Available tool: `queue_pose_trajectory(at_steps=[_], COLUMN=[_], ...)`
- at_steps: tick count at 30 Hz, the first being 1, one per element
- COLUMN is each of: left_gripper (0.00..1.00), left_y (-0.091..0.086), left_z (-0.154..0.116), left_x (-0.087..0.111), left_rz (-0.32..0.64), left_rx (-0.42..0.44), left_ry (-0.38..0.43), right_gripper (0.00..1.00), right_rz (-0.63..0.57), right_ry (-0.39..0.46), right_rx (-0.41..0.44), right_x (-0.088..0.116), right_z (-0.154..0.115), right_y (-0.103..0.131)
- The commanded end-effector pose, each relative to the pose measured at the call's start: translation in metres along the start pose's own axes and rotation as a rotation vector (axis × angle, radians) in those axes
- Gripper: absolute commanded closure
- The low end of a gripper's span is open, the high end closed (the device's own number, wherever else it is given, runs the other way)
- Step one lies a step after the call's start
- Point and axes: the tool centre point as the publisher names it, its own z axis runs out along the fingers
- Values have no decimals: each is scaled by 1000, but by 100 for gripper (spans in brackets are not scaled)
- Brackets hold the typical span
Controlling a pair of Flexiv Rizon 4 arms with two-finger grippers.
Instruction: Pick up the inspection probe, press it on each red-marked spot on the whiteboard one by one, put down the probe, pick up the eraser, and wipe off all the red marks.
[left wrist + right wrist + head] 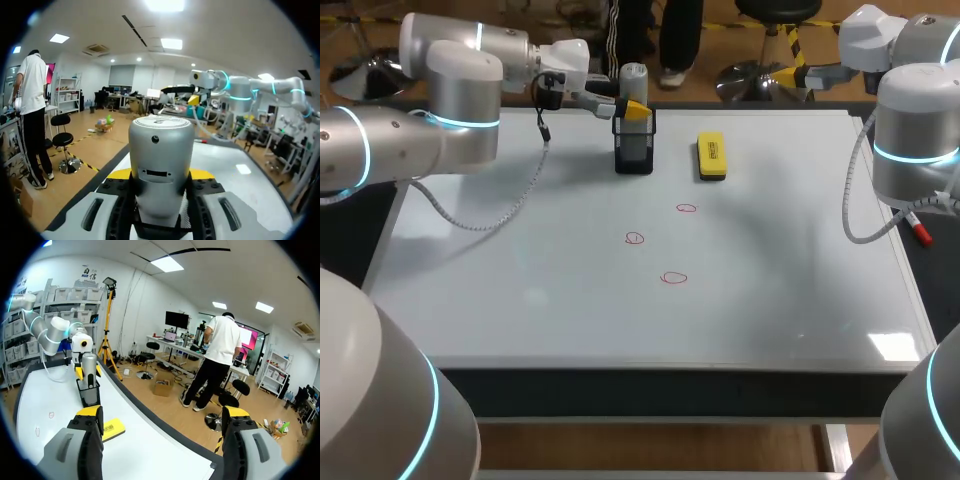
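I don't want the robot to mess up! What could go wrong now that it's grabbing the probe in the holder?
The left gripper is closing on the probe, which sits in the black holder; a crooked lift might drag or tip the holder. The yellow eraser lies right beside the holder and might get bumped. The red marks are small, so a press could miss one.
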Motion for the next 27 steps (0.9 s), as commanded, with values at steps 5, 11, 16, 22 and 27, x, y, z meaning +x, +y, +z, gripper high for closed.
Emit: queue_pose_trajectory(at_steps=[5,11,16,22,27], left_gripper=[100,100,100,100,100], left_y=[-11,-27,-43,-58,-71], left_z=[-9,-13,-14,-16,-23], left_x=[0,7,16,26,30], left_rz=[18,51,74,96,110], left_rx=[29,53,66,67,72], left_ry=[2,15,28,53,56], right_gripper=[0,0,0,0,0], right_rz=[0,0,0,0,0], right_ry=[1,1,1,1,1], right_rx=[2,2,2,2,2], right_x=[0,0,0,0,0], right_z=[0,0,0,0,0], right_y=[0,0,0,0,0])
